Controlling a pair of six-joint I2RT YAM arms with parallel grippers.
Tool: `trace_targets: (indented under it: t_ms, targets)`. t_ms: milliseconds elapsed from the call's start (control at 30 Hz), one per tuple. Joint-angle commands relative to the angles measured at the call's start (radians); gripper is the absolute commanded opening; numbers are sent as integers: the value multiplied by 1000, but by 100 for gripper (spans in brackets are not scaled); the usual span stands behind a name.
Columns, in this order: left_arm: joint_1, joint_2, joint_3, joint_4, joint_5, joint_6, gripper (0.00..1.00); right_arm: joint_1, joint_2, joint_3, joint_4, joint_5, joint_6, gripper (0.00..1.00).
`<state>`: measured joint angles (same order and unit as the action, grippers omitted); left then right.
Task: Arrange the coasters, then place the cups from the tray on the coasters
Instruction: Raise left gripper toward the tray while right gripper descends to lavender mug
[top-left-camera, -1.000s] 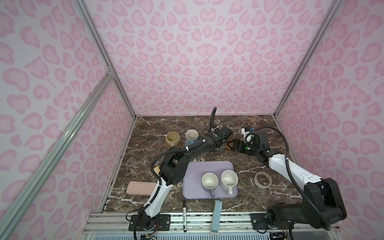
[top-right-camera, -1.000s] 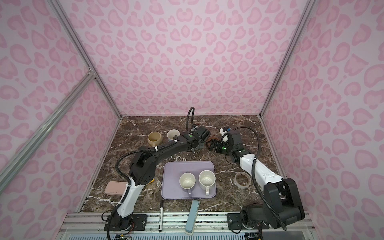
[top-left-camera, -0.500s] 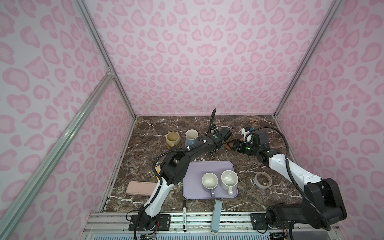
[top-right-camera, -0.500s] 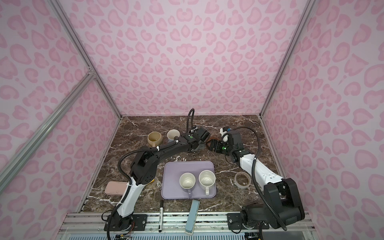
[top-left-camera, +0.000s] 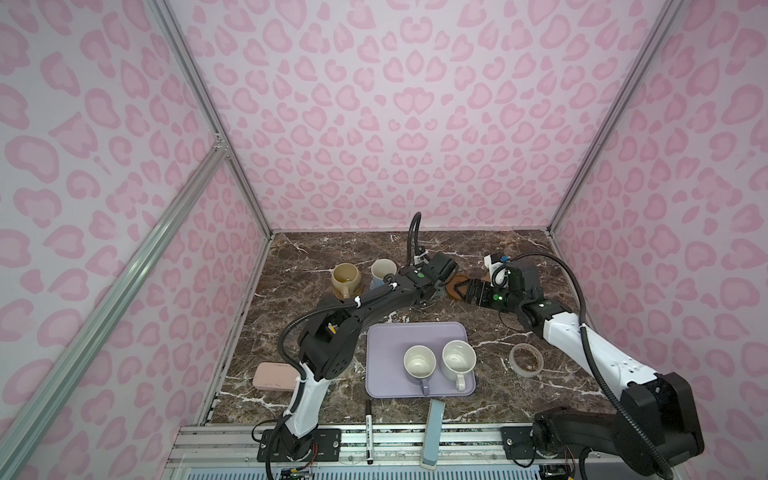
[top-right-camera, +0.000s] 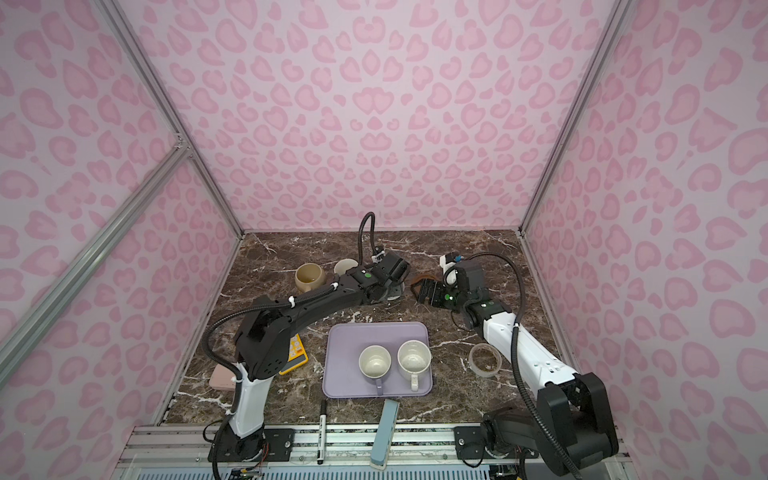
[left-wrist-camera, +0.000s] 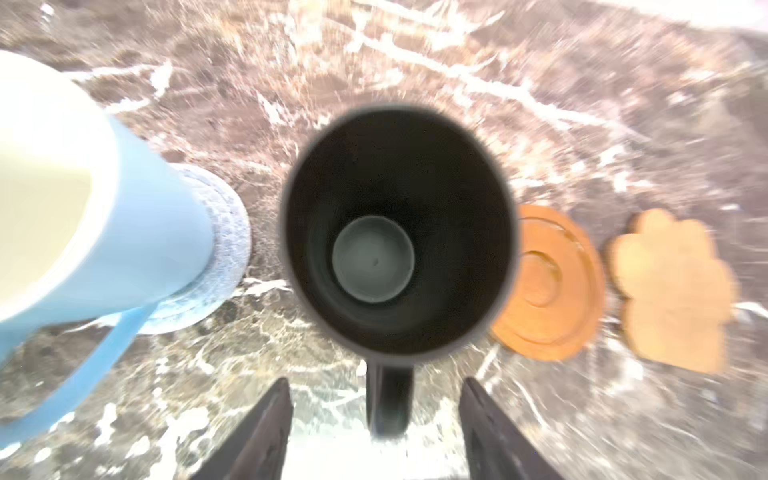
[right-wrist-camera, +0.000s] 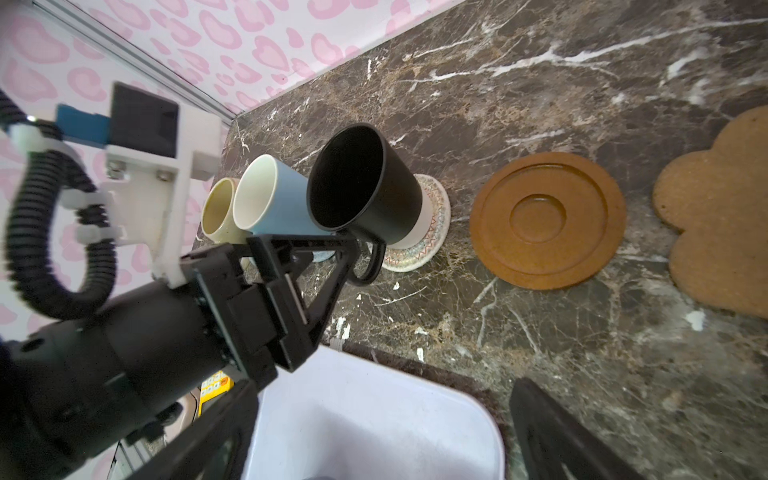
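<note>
- The black mug (left-wrist-camera: 395, 232) stands upright, mouth up, on the cream woven coaster (right-wrist-camera: 432, 232) toward the back of the table (top-left-camera: 316, 257). Its handle points to the near edge, toward the tray (top-left-camera: 390, 345).
- The left gripper (left-wrist-camera: 374, 386) has its fingers (left-wrist-camera: 266, 424) spread on either side of that handle. A gap shows on each side, so it pinches nothing.
- The right gripper (top-left-camera: 460, 291) is spread wide and empty, near the brown disc (right-wrist-camera: 548, 220).
- The light blue mug (left-wrist-camera: 124, 241) stands on the grey-blue coaster (left-wrist-camera: 226, 232) just beside the black mug. On the other side the brown disc and the paw-shaped cork (left-wrist-camera: 673, 291) lie bare, all in one row.
- On the tray, the lavender mug (top-left-camera: 419, 362) and the white speckled mug (top-left-camera: 458, 356) stand upright, handles toward the near edge.
- In both top views the left arm (top-left-camera: 374, 299) hides the black mug. The left wrist view is blurred, and the right wrist view cuts off the cork.
</note>
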<state>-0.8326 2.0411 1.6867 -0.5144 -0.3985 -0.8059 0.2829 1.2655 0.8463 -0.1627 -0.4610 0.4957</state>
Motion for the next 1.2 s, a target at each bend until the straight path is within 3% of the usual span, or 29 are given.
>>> trace_targets:
  t_ms: [0, 67, 100, 167, 367, 667, 867, 1033, 1167]
  targets:
    - [-1, -110, -93, 95, 18, -4, 77, 33, -48, -1, -113, 50, -47, 96]
    - [-2, -215, -196, 147, 57, 0, 96, 90, -92, 23, -226, 131, -85, 97]
    - [-1, -261, -239, 163, 77, 5, 98, 123, -110, 38, -282, 173, -100, 97]
    - [0, -363, -318, 158, 113, 8, 97, 205, -161, 61, -392, 271, -109, 98]
    - [4, -607, -558, 116, 239, 13, 97, 491, -245, 77, -552, 418, -55, 95]
    - [6, -941, -819, 86, 437, -9, 97, 865, -206, 90, -584, 604, 122, 85]
    - [9, -1090, -896, -2, 422, -32, 97, 978, -139, 61, -541, 628, 209, 81]
    - [9, -1159, -985, 64, 552, -60, 97, 1048, -59, 34, -454, 607, 245, 74]
    - [9, -1200, -1066, 120, 538, -114, 97, 1062, 10, 28, -434, 619, 251, 68]
